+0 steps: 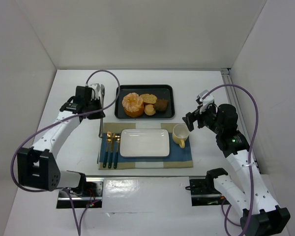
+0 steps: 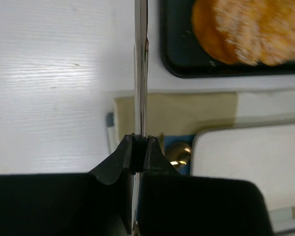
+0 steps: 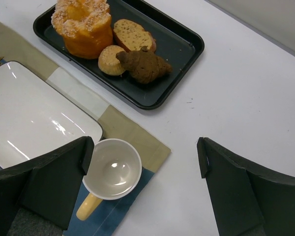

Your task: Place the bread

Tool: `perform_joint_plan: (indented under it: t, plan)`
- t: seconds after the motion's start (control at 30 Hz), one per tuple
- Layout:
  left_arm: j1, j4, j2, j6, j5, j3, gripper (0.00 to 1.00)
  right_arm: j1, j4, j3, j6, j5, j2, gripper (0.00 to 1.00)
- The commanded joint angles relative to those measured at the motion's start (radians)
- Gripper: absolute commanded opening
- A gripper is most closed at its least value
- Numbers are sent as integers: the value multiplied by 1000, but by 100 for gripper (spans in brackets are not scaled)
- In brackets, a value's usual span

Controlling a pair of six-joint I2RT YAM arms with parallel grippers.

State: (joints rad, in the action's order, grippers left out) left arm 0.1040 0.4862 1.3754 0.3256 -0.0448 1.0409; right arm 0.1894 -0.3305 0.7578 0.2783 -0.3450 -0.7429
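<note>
The left hand [image 2: 140, 150] clamps a metal tool [image 2: 140, 59]; the right hand [image 3: 145, 147] gapes wide. The bun [image 3: 111, 60] sits tight against the pastry [image 3: 83, 27] and the croissant [image 3: 145, 65], so a grab could drag those along.

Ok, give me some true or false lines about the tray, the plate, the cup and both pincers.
The small bun lies in the black tray. True.
The white plate holds a pastry. False: it is bare.
The right pincer is open. True.
The yellow cup stands left of the plate. False: it stands to its right.
The left pincer is shut on a thin metal tool. True.
</note>
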Motion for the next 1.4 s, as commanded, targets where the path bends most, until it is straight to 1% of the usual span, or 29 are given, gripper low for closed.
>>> perform_joint_plan:
  t: [0.0,0.03,0.07,0.1,0.2,0.23,0.4,0.53,0.7,0.9,1.0,1.1,1.37]
  plan:
    - [72,80,-70,13,-95,25,4,-1,1,18,-1,-8,14,100]
    - [95,94,-81,13,-104,36,9,-1,1,18,-1,-8,14,100]
    - [143,116,-99,13,-124,57,20,-1,1,18,-1,-8,14,100]
    - [164,126,-99,13,-124,68,25,-1,1,18,-1,-8,14,100]
    - [238,135,-127,23,-162,100,46,-1,1,18,-1,-8,14,100]
    - [255,144,-136,33,-173,100,51,-1,1,18,-1,-8,14,100]
    - [370,144,-136,64,-173,137,63,-1,1,18,-1,-8,14,100]
    - [439,164,-96,64,-153,172,66,-1,1,18,-1,-8,14,100]
    - [514,164,-29,73,-107,214,66,-1,1,18,-1,-8,14,100]
    - [580,173,88,73,8,263,66,-1,1,18,9,-8,14,100]
    - [591,183,140,73,63,288,66,-1,1,18,9,-8,14,100]
    - [602,172,158,73,100,310,66,-1,1,18,9,-8,14,100]
    - [602,172,198,73,132,353,66,-1,1,9,9,-8,14,100]
